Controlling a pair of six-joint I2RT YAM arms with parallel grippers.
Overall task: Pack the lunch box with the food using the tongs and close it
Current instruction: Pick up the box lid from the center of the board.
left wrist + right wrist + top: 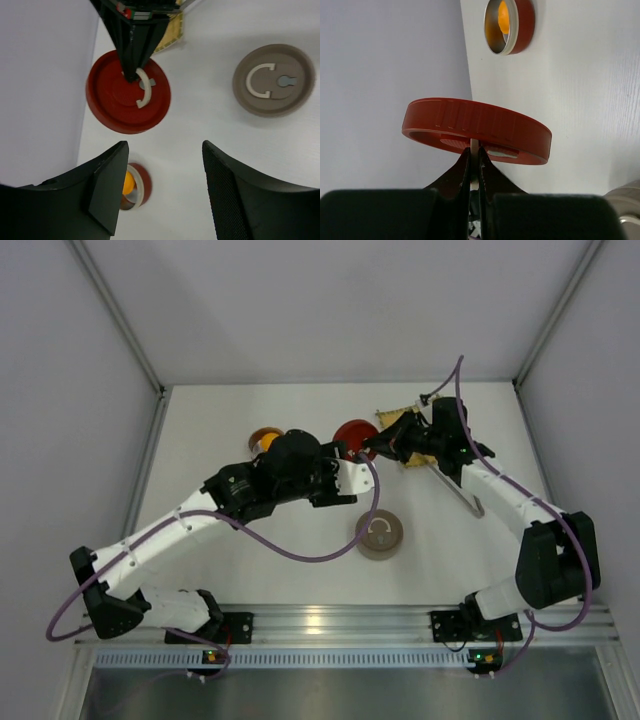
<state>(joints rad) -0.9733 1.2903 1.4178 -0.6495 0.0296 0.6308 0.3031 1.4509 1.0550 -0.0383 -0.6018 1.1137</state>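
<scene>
Plenty is hidden here. From above, the left arm's black wrist covers its own fingers, and the right arm lies across the yellow bamboo mat (396, 421), so only the mat's frayed corners show. The tongs (468, 498) are on the table (220, 420) right of centre, a thin grey strip with its upper end tucked under the right forearm. The tongs touch neither gripper.

The red tin (142, 185) sits near the back wall; in the left wrist view it is half hidden by a finger. The orange ball (503, 17) is inside it, cut off by the rim; the rest of the tin's inside cannot be made out.

Now the fingers. The right gripper (475, 152) is pinched tight on the thin white handle (143, 90) of the red lid (475, 127), with barely a sliver between the jaws. The lid's right edge is blurred in the left wrist view, but the lid clearly hangs well above the table.

The left gripper (164, 150) is spread wide over bare table, holding nothing and touching nothing. Its fingers (107, 192) frame the gap, with the red lid just beyond their tips and the red tin beside one of them.

A taupe lid (380, 535) with a white handle lies flat near the front of the table, well apart from both grippers; it is cropped at the corner of the right wrist view.
</scene>
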